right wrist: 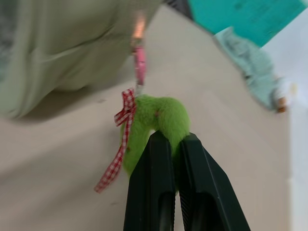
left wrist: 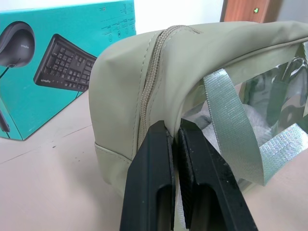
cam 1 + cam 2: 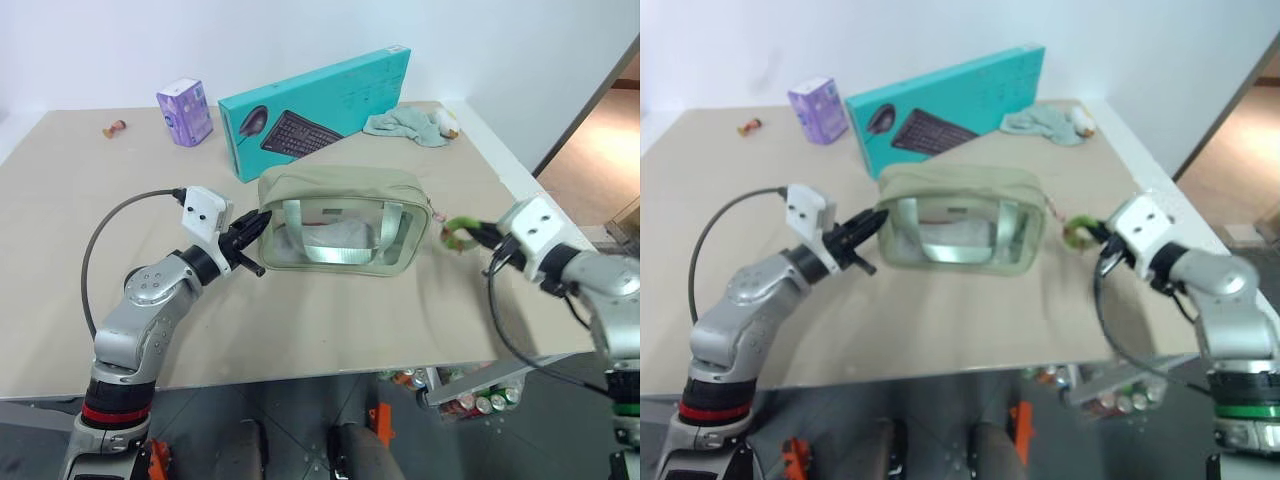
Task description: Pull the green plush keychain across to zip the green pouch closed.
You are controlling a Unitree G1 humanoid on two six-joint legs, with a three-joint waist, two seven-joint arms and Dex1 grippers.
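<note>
While both claws grip, the boxy olive-green fabric pouch point(image 3: 345, 220) stands between them

Left gripper point(image 2: 175, 139) pinches the pouch's left end by the zipper; right gripper point(image 1: 174, 144) pinches the fuzzy lime-green ring keychain point(image 1: 156, 125), just beyond the pouch's right end, in line with its long zipper axis

We see the green pouch point(image 3: 344, 219) standing upright mid-table point(image 3: 300, 330). Our left gripper point(image 3: 252, 226) is clamped on the pouch's left end, fingers together. Our right gripper point(image 3: 478, 236) sits just right of the pouch, pinching the green plush keychain point(image 3: 457, 235), which hangs off the pouch's right end. Behind the pouch: teal keyboard box point(image 3: 315, 108). Behind-left: purple box point(image 3: 185, 112). Behind-right: pale mint rag point(image 3: 408, 124).
</note>
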